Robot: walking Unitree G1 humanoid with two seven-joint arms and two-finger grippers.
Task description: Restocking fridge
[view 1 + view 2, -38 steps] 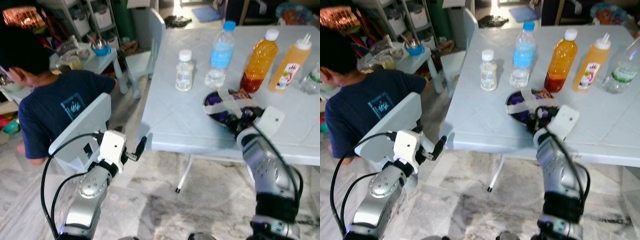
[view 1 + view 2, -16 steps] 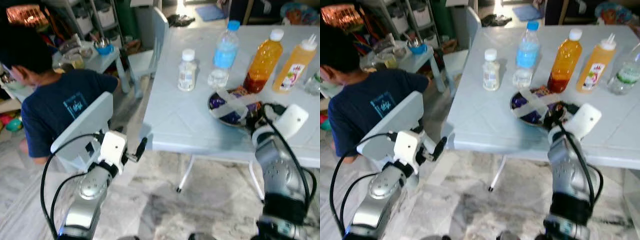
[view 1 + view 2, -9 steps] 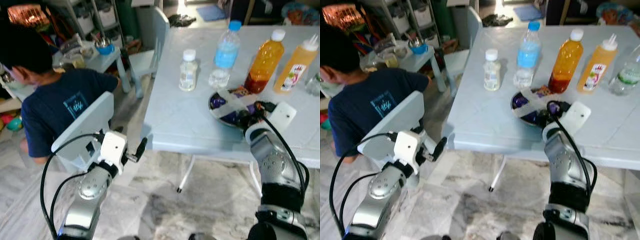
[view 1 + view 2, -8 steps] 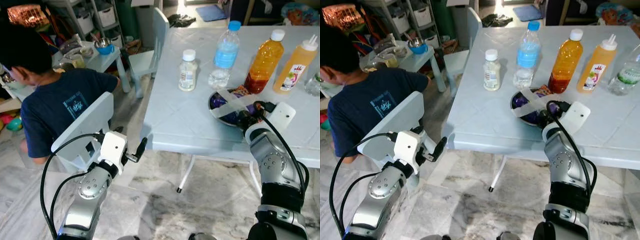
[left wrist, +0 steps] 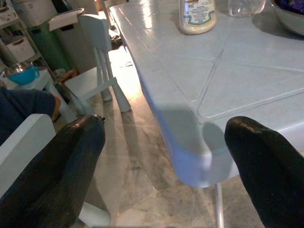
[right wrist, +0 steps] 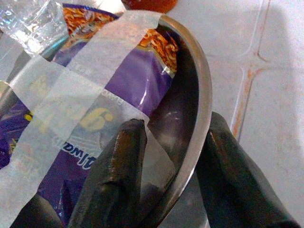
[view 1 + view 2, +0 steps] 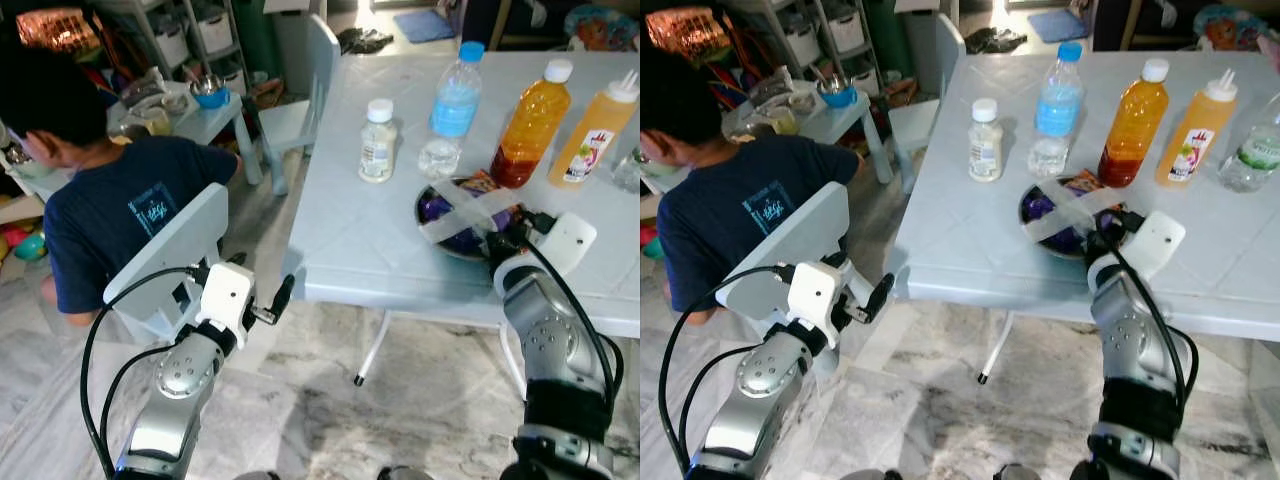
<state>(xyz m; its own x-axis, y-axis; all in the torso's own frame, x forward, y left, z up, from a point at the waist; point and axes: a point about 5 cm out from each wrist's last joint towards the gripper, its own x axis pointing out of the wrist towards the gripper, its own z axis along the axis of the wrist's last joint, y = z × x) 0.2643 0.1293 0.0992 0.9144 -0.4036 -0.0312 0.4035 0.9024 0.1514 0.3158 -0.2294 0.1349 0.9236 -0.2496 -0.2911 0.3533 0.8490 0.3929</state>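
Two right gripper (image 6: 166,166) fingers open around steel bowl (image 6: 202,95) rim, left gripper (image 5: 166,156) spread apart

Upper right: round metal bowl (image 7: 440,235) on pale blue table (image 7: 350,235), before bottle row; seated person (image 7: 100,215) left.

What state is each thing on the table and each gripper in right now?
Metal bowl: upright, taped over, rim between right gripper's fingers.
Purple packet: inside bowl, under tape.
Five bottles, like the orange one: upright, at least four capped.
Right gripper: straddling bowl rim.
Left gripper: open, off the table.
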